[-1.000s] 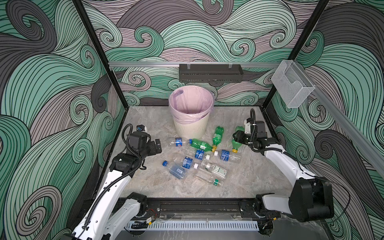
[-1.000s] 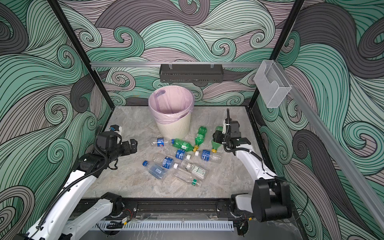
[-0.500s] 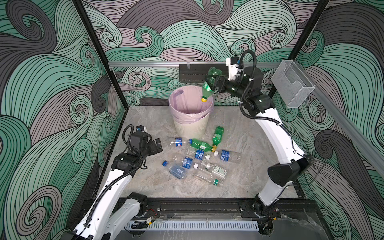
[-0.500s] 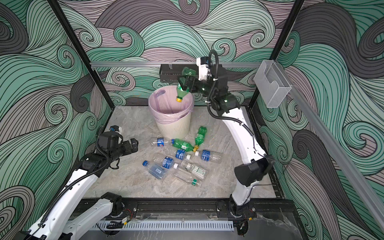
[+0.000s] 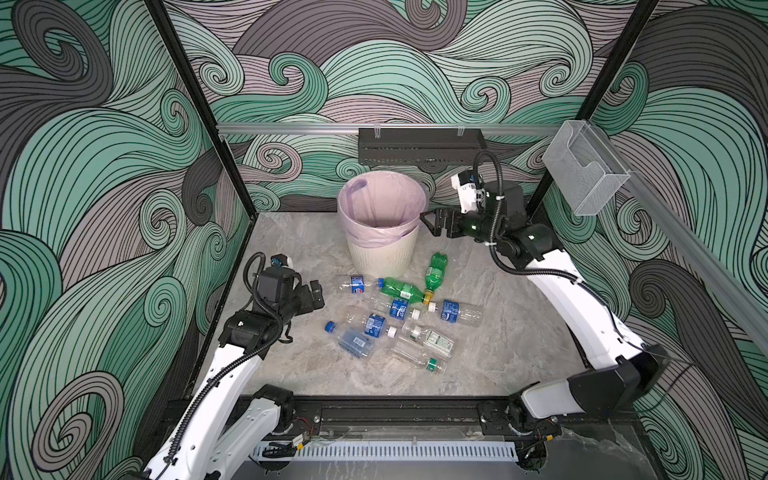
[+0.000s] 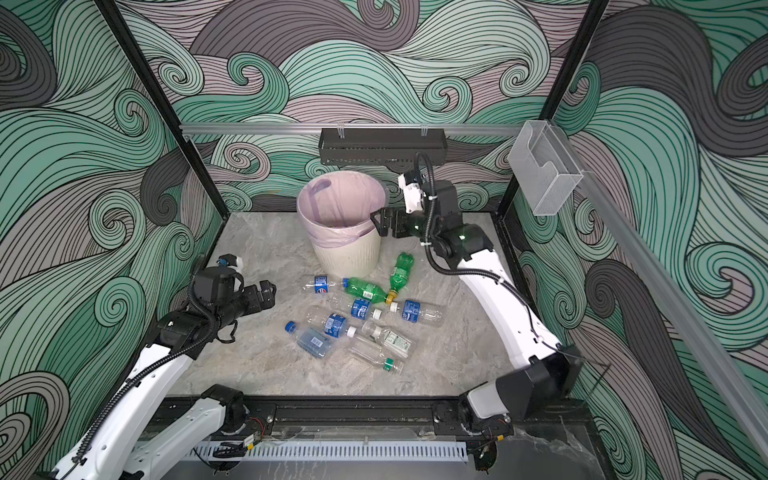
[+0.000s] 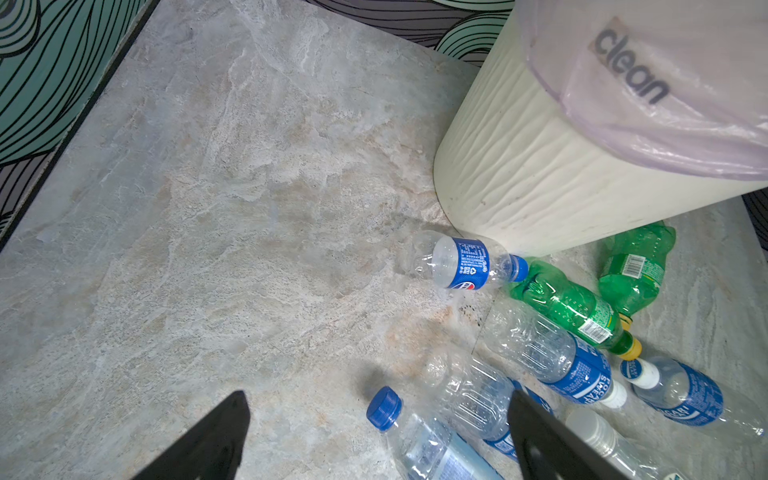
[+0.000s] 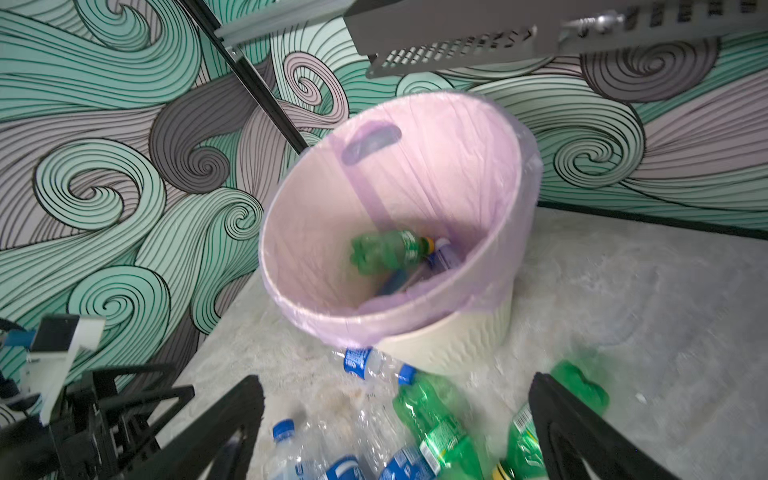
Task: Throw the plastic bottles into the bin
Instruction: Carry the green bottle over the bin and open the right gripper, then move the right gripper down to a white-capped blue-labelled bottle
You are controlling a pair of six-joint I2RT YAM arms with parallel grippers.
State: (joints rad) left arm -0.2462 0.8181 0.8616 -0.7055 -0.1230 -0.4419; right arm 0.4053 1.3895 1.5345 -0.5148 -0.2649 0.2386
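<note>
- Marbled tabletop [image 5: 291,241] carries the bin [image 5: 384,259] at 12 o'clock, with loose plastic bottles [image 5: 401,289] scattered at its 6 o'clock.
- Right gripper [image 5: 431,223] hangs at the rim's 3 o'clock, jaws wide and empty; 1 green bottle [image 8: 388,251] lies inside the bag [image 8: 457,166].
- Left gripper [image 5: 314,293], jaws wide and empty, sits at the pile's 9 o'clock.
- Best next, I judge: descend on 1 bottle's midbody, jaws across its width, clear of neighbours.
</note>
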